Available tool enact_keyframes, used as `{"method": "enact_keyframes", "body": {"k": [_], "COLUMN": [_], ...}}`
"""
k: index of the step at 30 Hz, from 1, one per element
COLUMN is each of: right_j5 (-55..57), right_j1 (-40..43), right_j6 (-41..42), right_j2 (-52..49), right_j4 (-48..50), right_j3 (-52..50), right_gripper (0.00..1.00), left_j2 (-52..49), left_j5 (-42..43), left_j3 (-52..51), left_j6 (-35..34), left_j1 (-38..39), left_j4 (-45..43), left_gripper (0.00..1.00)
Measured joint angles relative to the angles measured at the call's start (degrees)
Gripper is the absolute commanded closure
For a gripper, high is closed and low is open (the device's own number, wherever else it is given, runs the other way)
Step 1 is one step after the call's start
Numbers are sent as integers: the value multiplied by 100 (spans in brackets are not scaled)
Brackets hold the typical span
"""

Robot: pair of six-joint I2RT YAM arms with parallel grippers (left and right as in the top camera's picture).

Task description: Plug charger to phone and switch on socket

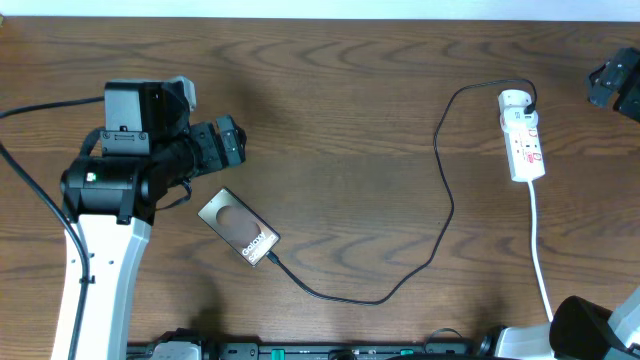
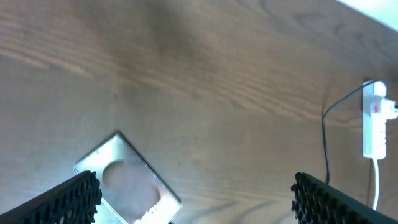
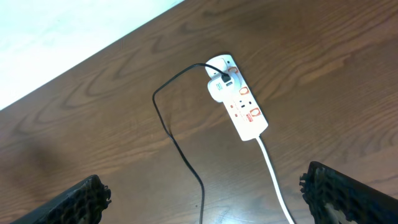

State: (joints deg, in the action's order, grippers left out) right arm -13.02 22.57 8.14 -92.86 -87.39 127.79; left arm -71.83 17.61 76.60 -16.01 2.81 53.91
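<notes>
The phone (image 1: 238,228) lies at an angle on the wooden table, bronze face up; it also shows in the left wrist view (image 2: 127,180). The black charger cable (image 1: 445,215) runs from the phone's lower-right end in a wide loop to the white socket strip (image 1: 524,140). Its black plug (image 1: 527,101) sits in the strip's far end. My left gripper (image 2: 196,205) is open and empty, held above the table just behind the phone. My right gripper (image 3: 208,205) is open and empty, held high over the cable (image 3: 180,146) and looking down on the strip (image 3: 239,102).
The strip's white lead (image 1: 540,250) runs toward the table's front edge at right; it also shows in the right wrist view (image 3: 273,177). The left arm's body (image 1: 120,170) stands over the table's left side. A pale wall edge lies beyond the far edge.
</notes>
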Motion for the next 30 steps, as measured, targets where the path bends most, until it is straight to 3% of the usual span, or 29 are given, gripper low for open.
{"method": "enact_keyframes", "body": {"k": [8,13,18,24,30], "right_j5": [0,0,2,7,15], "right_j1": [0,0,0,0,0], "right_j6": [0,2,2,7,24], "right_j2": [0,0,0,0,0], "right_j4": [-2,0,-2,0,-2], "right_j3": [0,0,-2,-2,-2], "right_gripper": [1,1,1,1,1], "left_j2": [723,1707,2977,4533,5757], "left_j5": [0,-98,-188,-269,-293], "left_j3": [0,-85,-909,-2765,-4828], "left_j6": [-2,-2,-2,-42,-221], "left_j1": [0,114,225,229,229], "left_j4": [420,387,66,-1381,-3899], "left_gripper": [3,3,3,3,3]}}
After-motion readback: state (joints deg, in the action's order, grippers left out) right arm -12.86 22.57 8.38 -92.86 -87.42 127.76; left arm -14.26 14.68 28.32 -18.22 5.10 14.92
